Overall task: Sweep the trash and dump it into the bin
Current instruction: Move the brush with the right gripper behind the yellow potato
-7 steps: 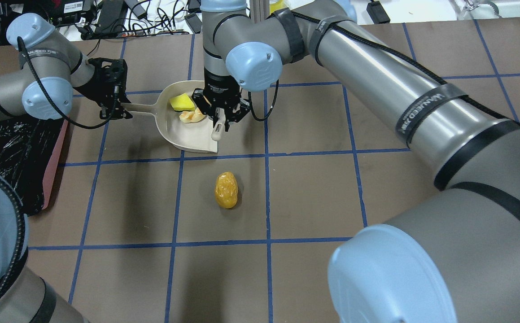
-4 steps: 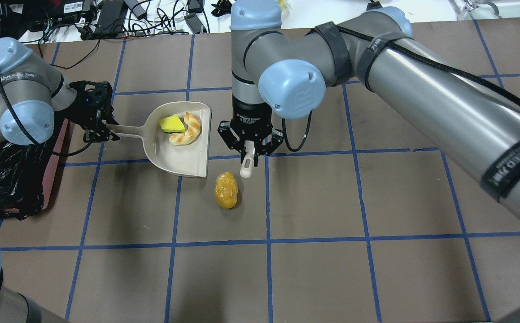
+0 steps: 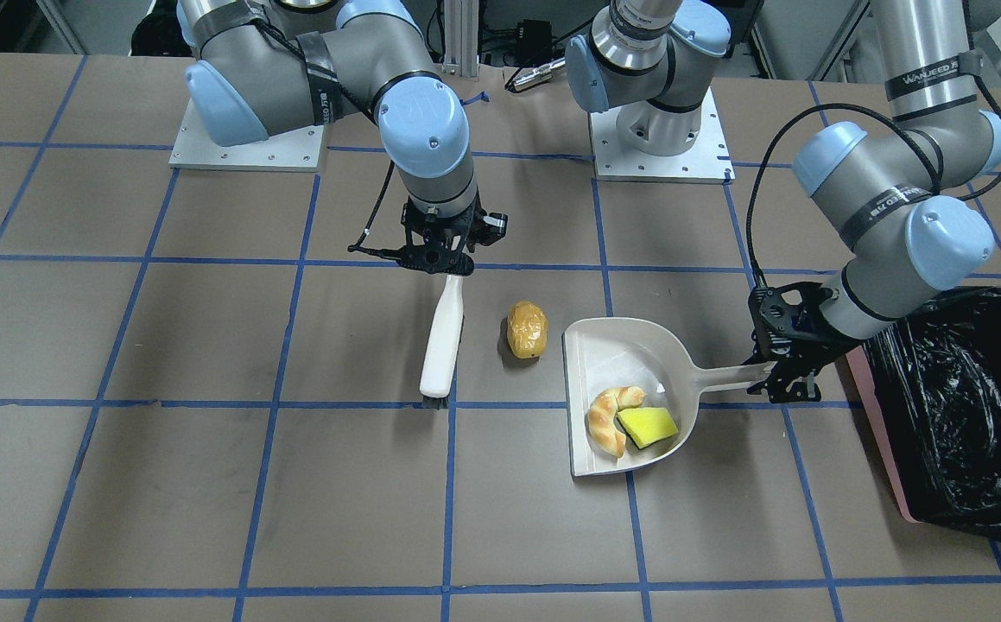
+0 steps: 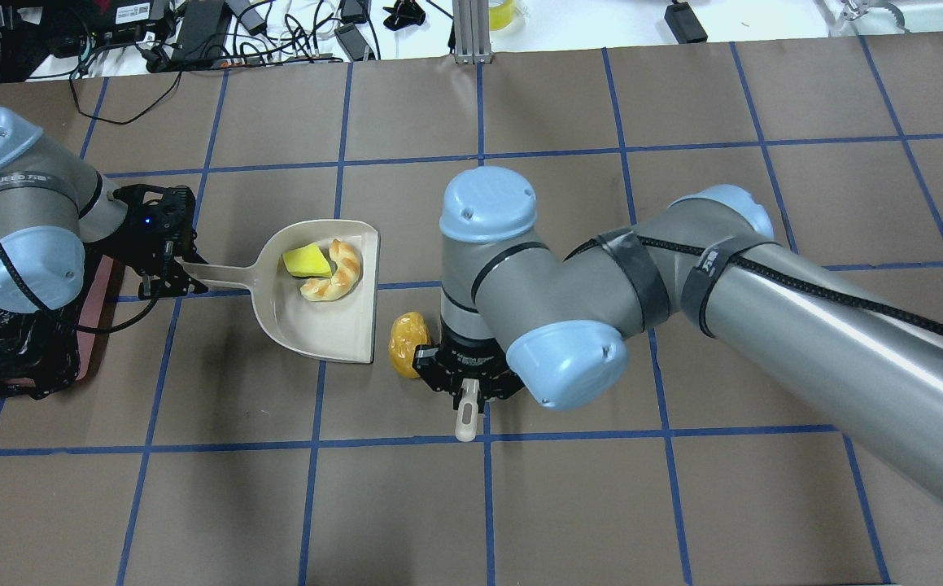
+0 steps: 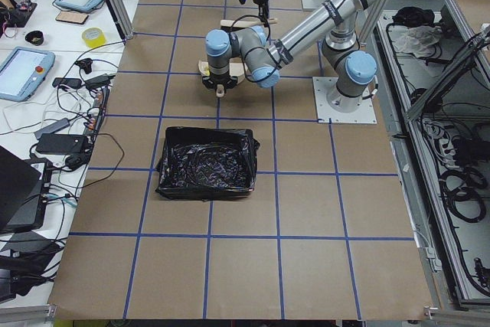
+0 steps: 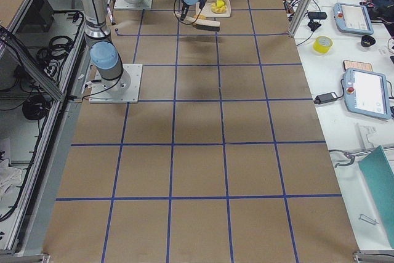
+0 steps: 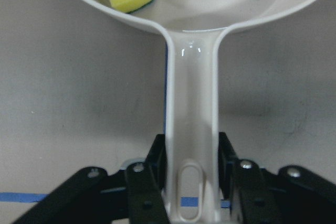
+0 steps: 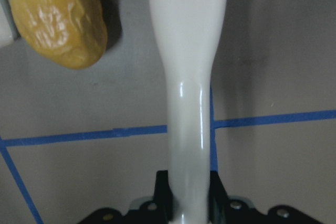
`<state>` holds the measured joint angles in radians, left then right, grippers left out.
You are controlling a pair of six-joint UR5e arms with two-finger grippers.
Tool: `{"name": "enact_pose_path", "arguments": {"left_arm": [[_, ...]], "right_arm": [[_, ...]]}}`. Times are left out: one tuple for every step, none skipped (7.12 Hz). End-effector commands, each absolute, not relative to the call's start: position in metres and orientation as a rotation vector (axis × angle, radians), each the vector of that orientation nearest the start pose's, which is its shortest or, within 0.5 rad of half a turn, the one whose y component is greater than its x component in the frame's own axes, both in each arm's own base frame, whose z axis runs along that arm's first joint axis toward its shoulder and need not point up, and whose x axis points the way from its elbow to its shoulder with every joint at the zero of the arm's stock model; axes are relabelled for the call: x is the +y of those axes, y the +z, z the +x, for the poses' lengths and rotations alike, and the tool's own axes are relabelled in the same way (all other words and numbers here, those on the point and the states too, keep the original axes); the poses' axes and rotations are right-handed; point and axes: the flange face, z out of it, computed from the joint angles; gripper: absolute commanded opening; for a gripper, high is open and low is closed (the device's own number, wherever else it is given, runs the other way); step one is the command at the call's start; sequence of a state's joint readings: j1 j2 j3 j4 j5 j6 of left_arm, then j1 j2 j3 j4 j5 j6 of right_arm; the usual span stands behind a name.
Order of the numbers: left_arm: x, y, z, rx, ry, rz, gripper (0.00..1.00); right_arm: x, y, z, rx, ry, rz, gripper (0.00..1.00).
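The beige dustpan (image 4: 333, 325) holds the tan croissant piece (image 4: 339, 273) and the yellow sponge wedge (image 4: 304, 261); both also show in the front view, croissant (image 3: 608, 419) and sponge (image 3: 647, 425). My left gripper (image 4: 166, 268) is shut on the dustpan's handle (image 7: 191, 129). The golden-brown potato (image 4: 406, 343) lies on the table just off the pan's open edge. My right gripper (image 3: 446, 266) is shut on a white brush (image 3: 443, 341), which lies beside the potato (image 8: 58, 19) on the side away from the pan. The black-lined pink bin (image 3: 966, 406) stands behind my left arm.
In the overhead view the right arm's wrist (image 4: 569, 366) hangs over the brush and hides most of it. Cables and devices lie beyond the table's far edge (image 4: 194, 32). Two arm base plates (image 3: 660, 130) sit at the robot's side of the table.
My right gripper has carried the brush out of the dustpan and toward the robot, to the potato's far side. My left gripper has shifted the dustpan closer to the potato.
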<state>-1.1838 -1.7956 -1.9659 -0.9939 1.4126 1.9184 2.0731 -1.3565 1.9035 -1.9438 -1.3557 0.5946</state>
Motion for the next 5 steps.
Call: {"name": "enact_pose_path", "arguments": {"left_arm": [[-0.514,0.244,0.053,2.361,-0.2,2.231,0.0],[-0.512,0.245,0.05,2.364,-0.205,2.228,0.0],[-0.51,0.245,0.049,2.365,-0.203,2.231,0.0],[-0.51,0.245,0.05,2.364,-0.204,2.23,0.0],[-0.509,0.244,0.049,2.366,-0.202,2.232,0.0]], "right_arm": [[-0.333,0.24,0.397,3.019,0.356,0.101,0.0],[-0.326,0.234,0.398,3.019,0.358,0.099,0.0],[-0.326,0.231,0.398,3.019,0.362,0.106,0.0],[-0.33,0.23,0.404,2.997,0.338,0.182,0.0],[-0.328,0.224,0.415,2.99,0.312,0.175,0.0]]}}
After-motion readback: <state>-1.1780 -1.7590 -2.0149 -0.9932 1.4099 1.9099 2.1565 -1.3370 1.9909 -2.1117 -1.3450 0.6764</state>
